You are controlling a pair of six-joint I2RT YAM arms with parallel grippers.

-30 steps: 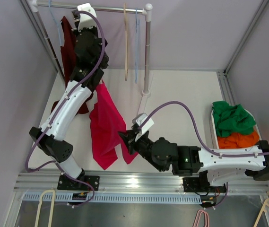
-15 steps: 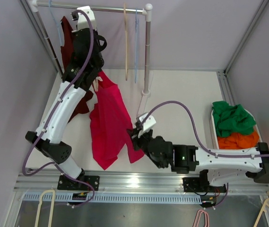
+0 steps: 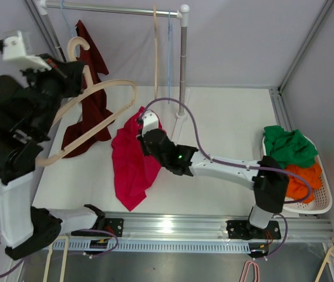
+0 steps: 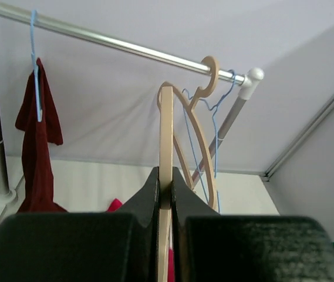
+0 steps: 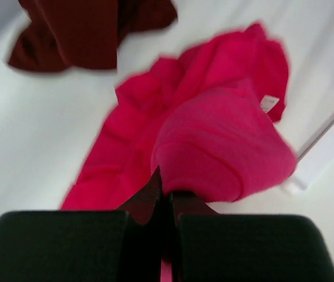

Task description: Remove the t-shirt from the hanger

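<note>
The pink t-shirt [image 3: 132, 164] lies crumpled on the white table, off the hanger. My left gripper [image 3: 76, 76] is raised high at the left and shut on the bare wooden hanger [image 3: 96, 108]. The left wrist view shows its jaws [image 4: 165, 179] clamped on the hanger's edge [image 4: 165, 129]. My right gripper [image 3: 142, 134] is shut on a fold of the pink t-shirt near its top. The right wrist view shows its jaws [image 5: 167, 188] pinching the bulging fold [image 5: 225, 147].
A dark red shirt [image 3: 87, 111] hangs from the rail [image 3: 108, 8] on a blue hanger. Another wooden hanger [image 3: 155, 53] and a blue one [image 3: 169, 59] hang by the rack post [image 3: 182, 64]. A white basket [image 3: 325, 202] with green and orange clothes stands at the right.
My left arm has swung up and left, taking the hanger out of the pink t-shirt. My right gripper has come down with the shirt, which has dropped onto the table.
</note>
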